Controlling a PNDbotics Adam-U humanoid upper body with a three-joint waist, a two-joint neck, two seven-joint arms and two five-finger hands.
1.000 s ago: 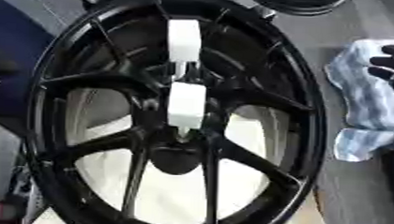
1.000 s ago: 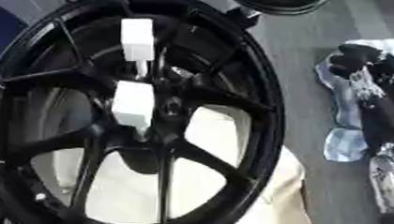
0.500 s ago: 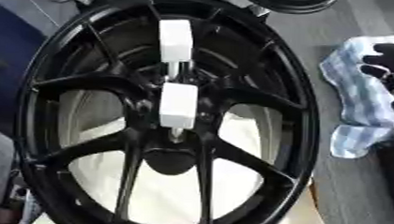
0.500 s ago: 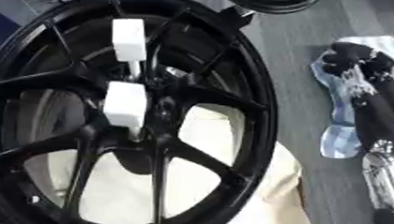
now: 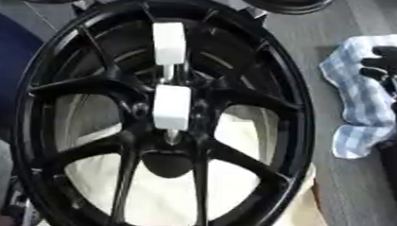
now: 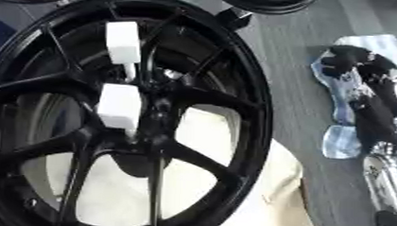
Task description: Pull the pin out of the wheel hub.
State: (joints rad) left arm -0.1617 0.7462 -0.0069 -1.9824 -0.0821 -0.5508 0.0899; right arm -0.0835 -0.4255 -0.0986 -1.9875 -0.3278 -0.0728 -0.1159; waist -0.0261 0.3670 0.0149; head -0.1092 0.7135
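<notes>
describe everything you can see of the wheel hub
The wheel hub is a glossy black spoked rim, apparently metal, filling most of the view and lying face up over something cream-coloured seen through its spokes. Two white block-shaped pins stand in its centre: the upper pin and the lower pin, each on a thin shaft. No hand touches it.

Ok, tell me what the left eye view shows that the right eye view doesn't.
Only the left eye view shows more than a sliver of the dark blue surface left of the wheel. Only the right eye view shows the right arm's silver forearm behind the right hand. Both show the black wheel hub with two white-handled pins, and the checked cloth under that hand.
</notes>
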